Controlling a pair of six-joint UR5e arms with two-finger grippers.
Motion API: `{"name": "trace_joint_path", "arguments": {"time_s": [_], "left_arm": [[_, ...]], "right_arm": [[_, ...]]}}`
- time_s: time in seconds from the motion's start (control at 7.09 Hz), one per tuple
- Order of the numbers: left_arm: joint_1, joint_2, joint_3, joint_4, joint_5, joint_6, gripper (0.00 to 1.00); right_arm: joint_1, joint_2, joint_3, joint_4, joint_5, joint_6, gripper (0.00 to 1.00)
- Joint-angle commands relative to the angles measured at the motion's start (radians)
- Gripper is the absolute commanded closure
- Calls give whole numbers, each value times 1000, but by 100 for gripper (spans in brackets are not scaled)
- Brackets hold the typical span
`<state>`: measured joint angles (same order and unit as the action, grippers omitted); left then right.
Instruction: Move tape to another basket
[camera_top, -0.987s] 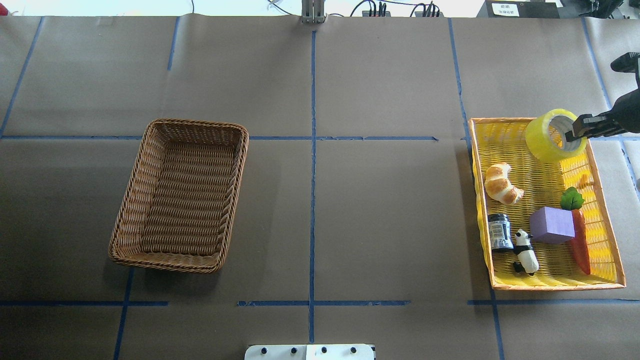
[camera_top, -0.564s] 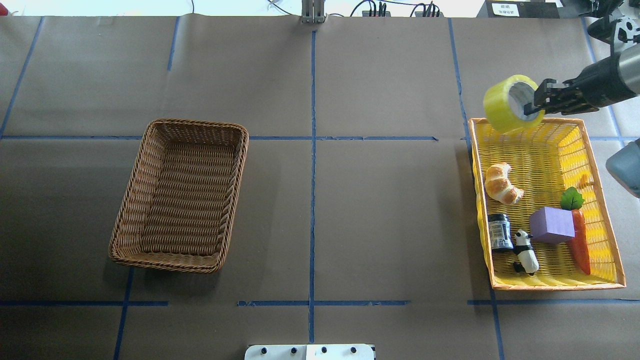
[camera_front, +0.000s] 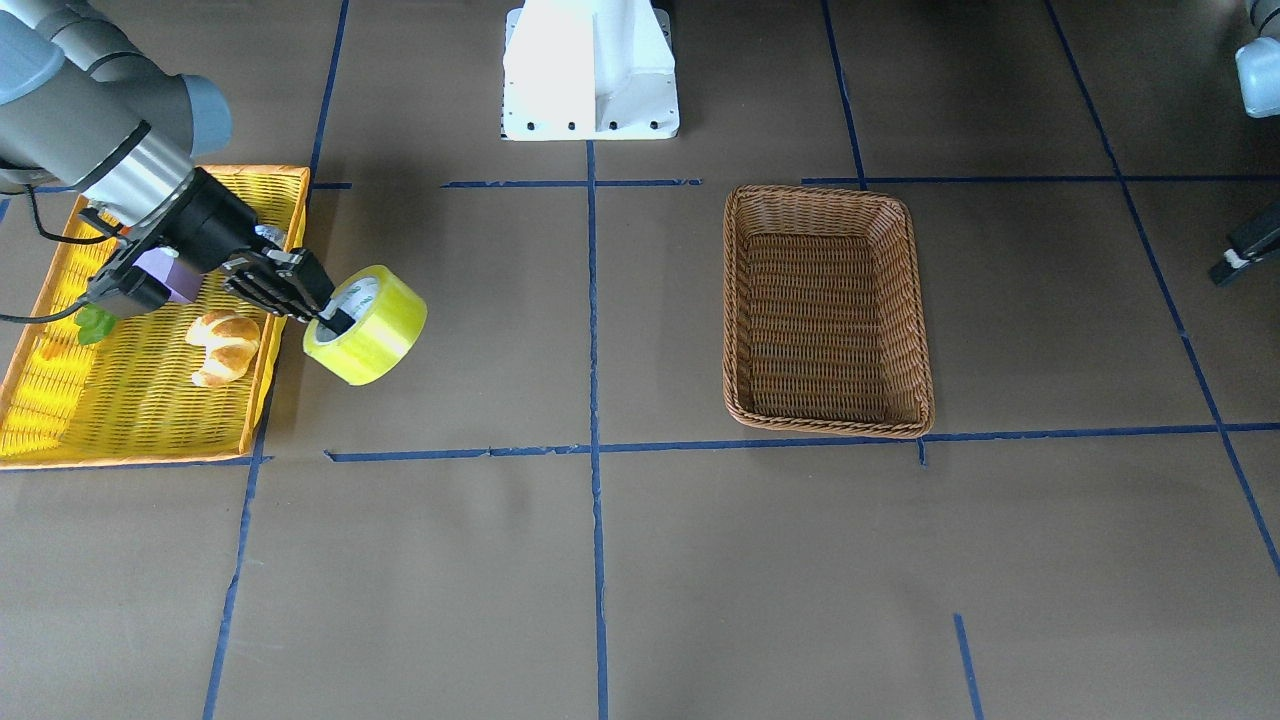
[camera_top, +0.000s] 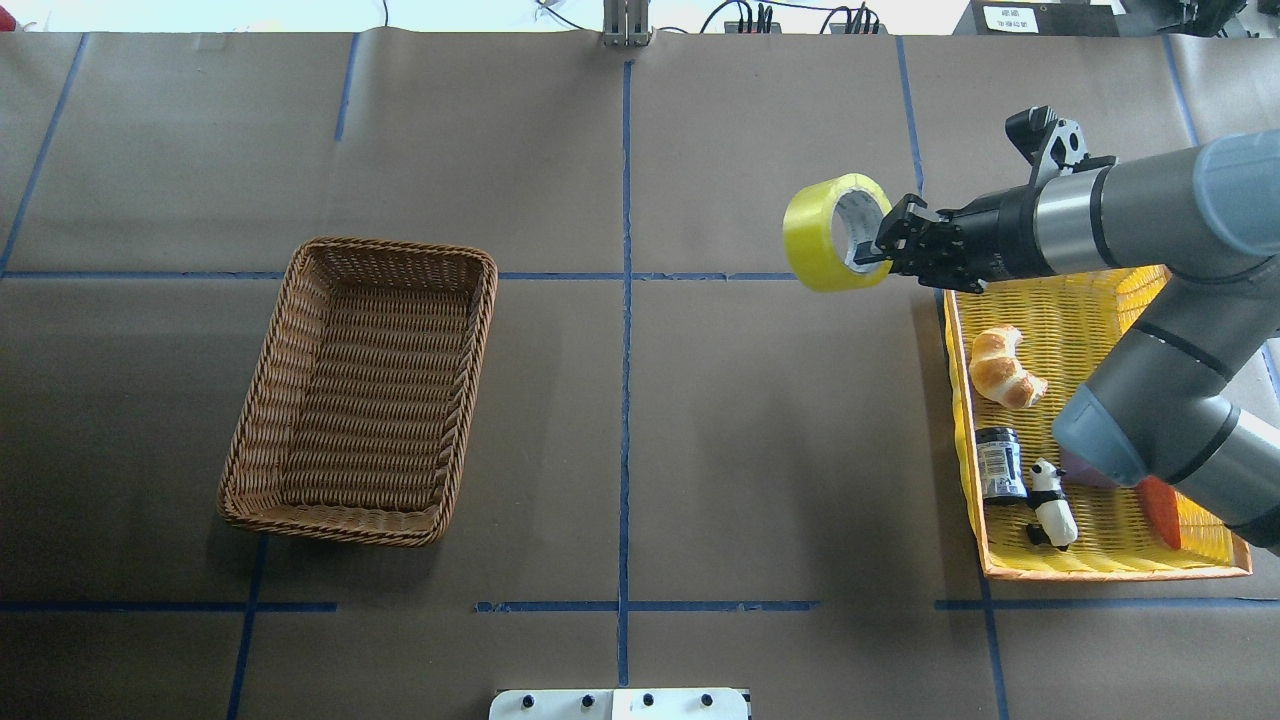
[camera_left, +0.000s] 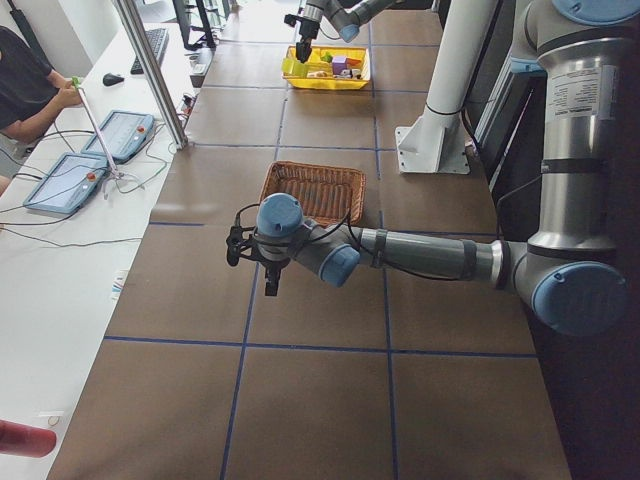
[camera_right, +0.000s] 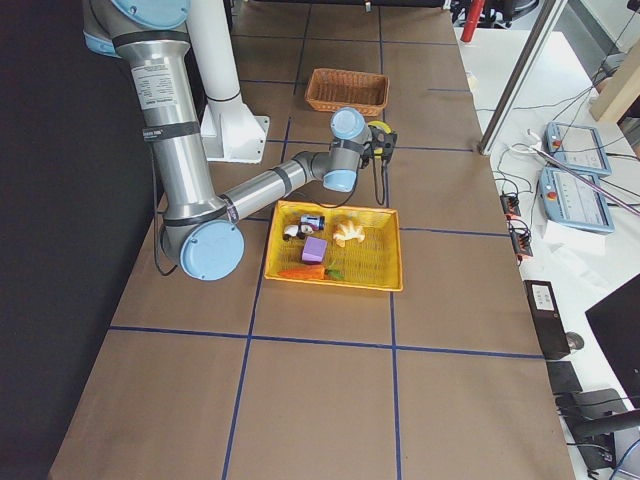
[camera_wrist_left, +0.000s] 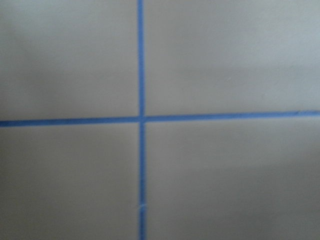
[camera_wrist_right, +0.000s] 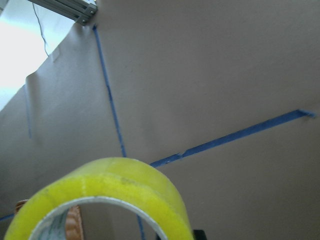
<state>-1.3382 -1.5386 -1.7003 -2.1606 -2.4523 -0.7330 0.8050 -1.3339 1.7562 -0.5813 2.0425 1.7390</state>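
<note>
**A:** What is the right end effector (camera_top: 880, 245) doing?

**B:** It is gripping the tape (camera_top: 815, 238). Its fingers are clamped on the roll's wall, with one finger reaching into the core. The roll is hanging at the very tip, lifted off the desk (camera_top: 700, 450), with its open core facing back toward the wrist.

**A:** What is changing?

**B:** A second ago the end effector was holding the tape over the yellow basket (camera_top: 1100, 573). Now that basket is lying behind and below the wrist, and the tape is riding over bare desk, past the orange rim.

**A:** And the wicker basket (camera_top: 395, 247)?

**B:** It is sitting well ahead of the end effector, out past the tape, with nothing in it.

**A:** So how is the task going?

**B:** Judging by this, the pick-up is done and the carry is under way. The lowering and release are not yet done.

**A:** And the left end effector (camera_left: 262, 262)?

**B:** It is hovering over bare desk, well apart from everything. I cannot tell whether its fingers are apart or together.
</note>
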Motion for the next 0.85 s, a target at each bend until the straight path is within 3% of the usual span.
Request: {"name": "trace_joint_path", "arguments": {"time_s": [0.0, 0.28, 0.42, 0.71], "left_arm": [[141, -98, 2, -259, 4, -459, 0], [219, -210, 1, -403, 27, -765, 0], [278, -222, -1, -571, 92, -965, 0], [446, -232, -2, -877, 320, -1290, 0]], "right_arm": [[-107, 9, 0, 192, -158, 202, 99], [-183, 9, 3, 335, -275, 325, 99], [-241, 9, 3, 419, -350, 359, 98], [-346, 22, -3, 541, -451, 359, 98]]}}
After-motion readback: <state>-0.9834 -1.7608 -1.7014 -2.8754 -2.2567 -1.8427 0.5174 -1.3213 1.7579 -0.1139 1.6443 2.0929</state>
